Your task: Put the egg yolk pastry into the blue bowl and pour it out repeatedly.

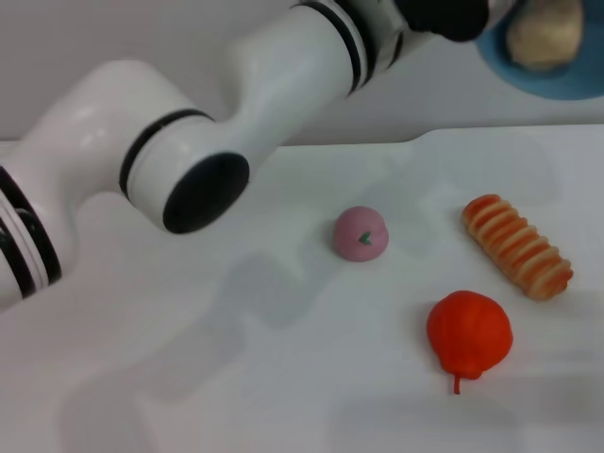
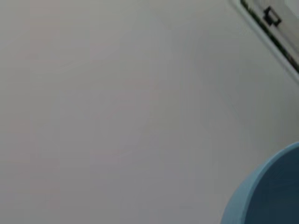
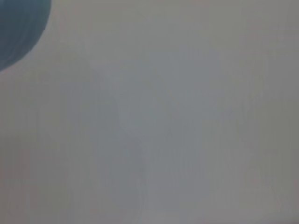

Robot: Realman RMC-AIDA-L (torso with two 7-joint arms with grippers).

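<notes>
Egg yolk pastry (image 1: 545, 34) inside raised blue bowl (image 1: 552, 80), just beside left tool (image 1: 453, 17), grip unclear

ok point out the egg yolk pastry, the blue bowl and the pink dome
egg yolk pastry (image 1: 545, 35), head view, middle of the lump
blue bowl (image 1: 557, 83), head view, lower rim
pink dome (image 1: 360, 234), head view, centre of its top

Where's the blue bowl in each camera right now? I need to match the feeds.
Head view: the blue bowl is at the top right corner, cut off by the frame, with the egg yolk pastry showing inside it.
Left wrist view: its rim fills the lower right corner.
Right wrist view: a blue arc in the upper left corner.
Shared landmark: the bowl itself; nothing else repeats.
</notes>
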